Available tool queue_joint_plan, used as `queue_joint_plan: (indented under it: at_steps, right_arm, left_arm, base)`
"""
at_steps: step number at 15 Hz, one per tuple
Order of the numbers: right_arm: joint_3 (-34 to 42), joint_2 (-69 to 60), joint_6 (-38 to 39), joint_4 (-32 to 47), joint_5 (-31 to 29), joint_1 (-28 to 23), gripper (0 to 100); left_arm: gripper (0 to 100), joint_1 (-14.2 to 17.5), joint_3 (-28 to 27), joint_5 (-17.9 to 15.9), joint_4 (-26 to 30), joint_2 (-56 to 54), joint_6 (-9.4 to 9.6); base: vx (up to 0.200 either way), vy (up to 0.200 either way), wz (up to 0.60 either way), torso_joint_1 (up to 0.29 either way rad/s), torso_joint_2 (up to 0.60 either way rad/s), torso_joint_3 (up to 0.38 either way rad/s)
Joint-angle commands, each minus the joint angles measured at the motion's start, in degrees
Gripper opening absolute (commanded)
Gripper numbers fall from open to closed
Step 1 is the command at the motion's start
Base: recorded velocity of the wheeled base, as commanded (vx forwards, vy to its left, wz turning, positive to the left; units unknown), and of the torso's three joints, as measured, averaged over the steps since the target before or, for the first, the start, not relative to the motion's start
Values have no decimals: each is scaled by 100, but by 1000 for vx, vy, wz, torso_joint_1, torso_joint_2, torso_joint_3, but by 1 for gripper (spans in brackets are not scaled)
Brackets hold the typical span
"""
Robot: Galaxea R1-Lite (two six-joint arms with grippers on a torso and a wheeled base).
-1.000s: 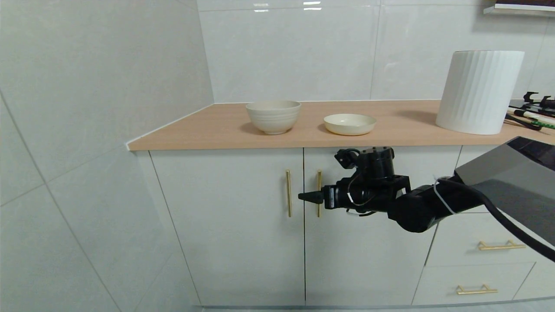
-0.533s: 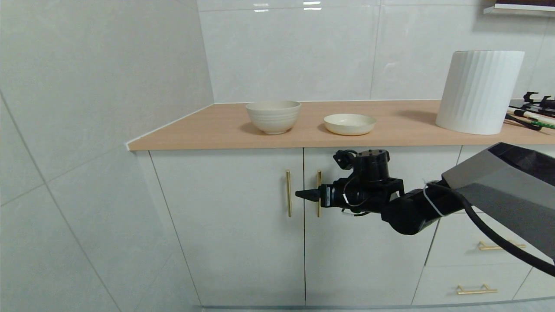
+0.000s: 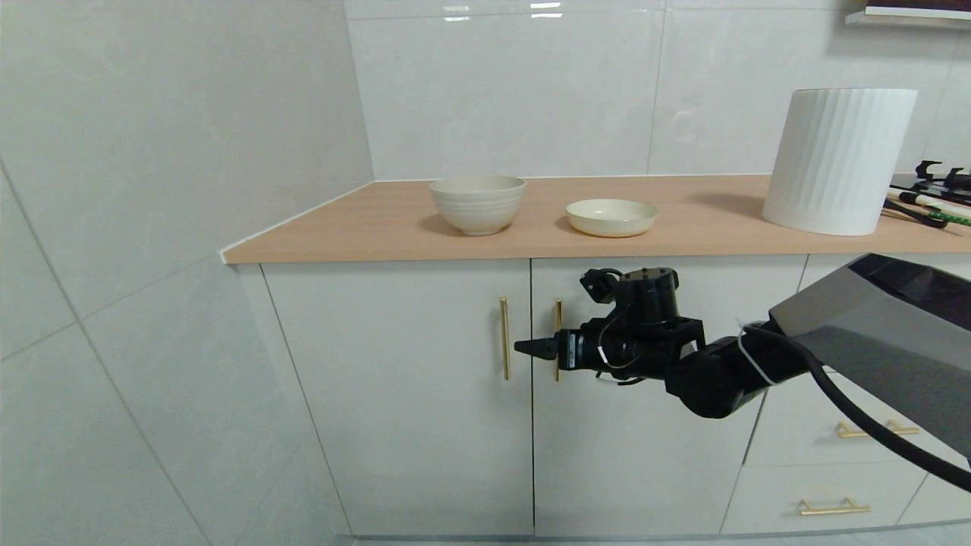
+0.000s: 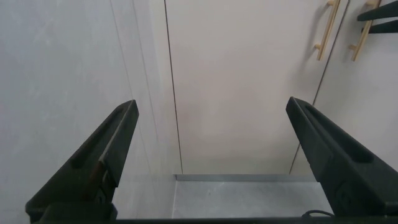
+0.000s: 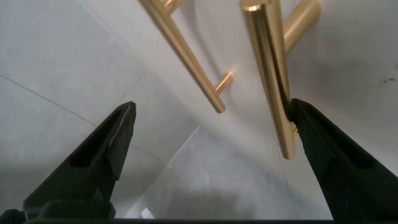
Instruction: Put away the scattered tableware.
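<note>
Beside door handle (image 5: 267, 74), R hand (image 5: 212, 107) spread in wrist cam; head cam adds bowl (image 3: 478, 203) + dish (image 3: 611, 216)

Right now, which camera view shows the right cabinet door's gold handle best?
The right wrist view: the right door handle is close and large, beside one finger of the right gripper. The head view shows it small, partly behind the gripper; the left wrist view shows it tiny.

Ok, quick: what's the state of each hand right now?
Left hand: open, holding nothing.
Right hand: open, straddling a gold cabinet handle, not clamped on it.
</note>
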Motion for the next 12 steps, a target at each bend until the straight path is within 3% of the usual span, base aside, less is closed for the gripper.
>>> queue_joint_plan:
  at_steps: [1,8,12]
  right_arm:
    - [90,-61,1,13,30,63,100]
    - [784,-633,-8,4,285,230,100]
    - [1980,-1353,9,-506,672,283,100]
  left_arm:
    - [100,1,0,1,-1,0,-1]
    - [100,1,0,1,-1,0,-1]
    - [100,1,0,1,-1,0,-1]
  base:
    - [0,0,0,0,0,0]
    - [0,0,0,0,0,0]
    - [0,0,0,0,0,0]
